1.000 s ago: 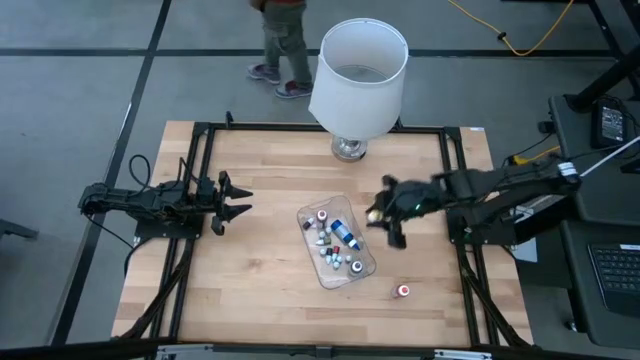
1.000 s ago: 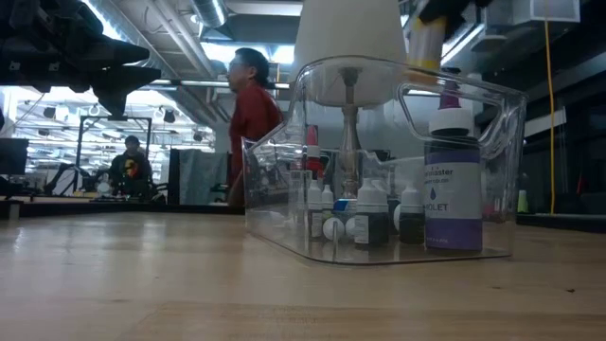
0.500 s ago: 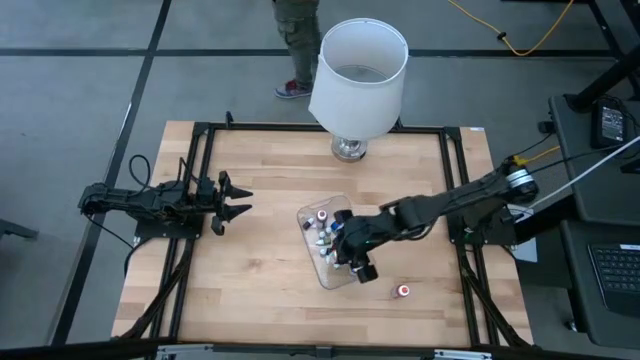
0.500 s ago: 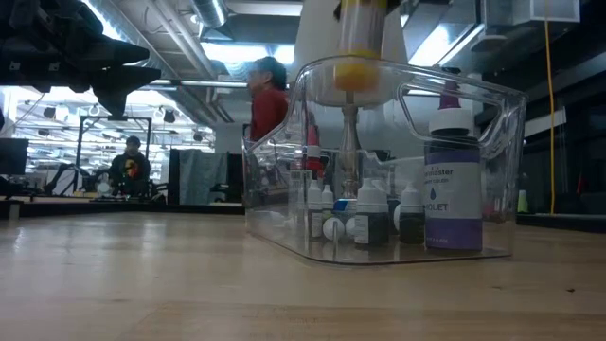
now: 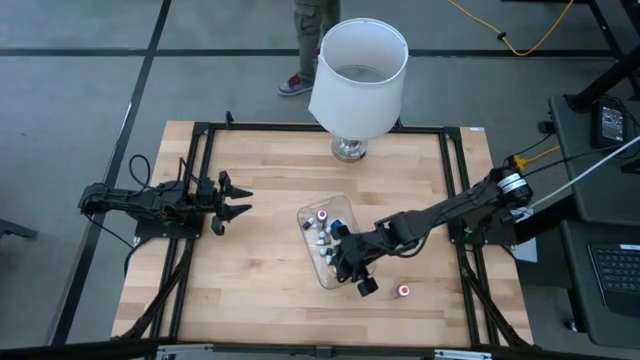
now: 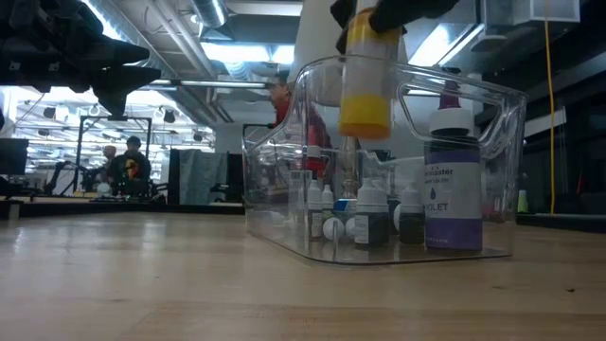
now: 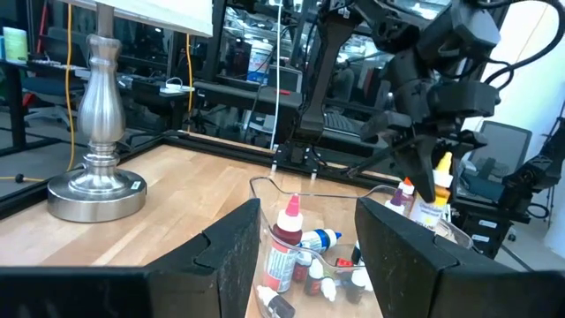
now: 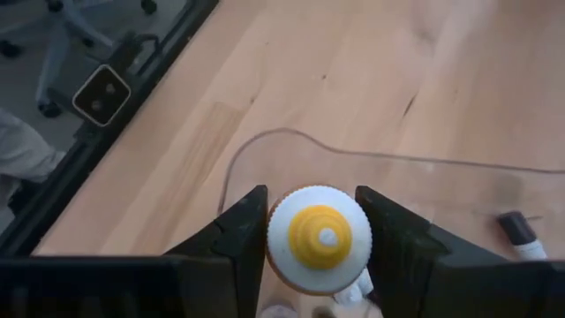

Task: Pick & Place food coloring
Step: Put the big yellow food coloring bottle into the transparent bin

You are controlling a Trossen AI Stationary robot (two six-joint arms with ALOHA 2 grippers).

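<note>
Low view: right tool (image 6: 365, 24) grips one yellow bottle (image 6: 365, 85) (over one tray (image 6: 473, 104)).

A robotics lab is being shown: a wooden table (image 5: 260, 260) is being framed by black rails, cables are running on the floor, and workstations with people (image 6: 131, 163) are being seen behind.

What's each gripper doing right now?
Left gripper: open, empty, parked at the table's left edge.
Right gripper: shut on a yellow food coloring bottle, above the clear tray.
</note>
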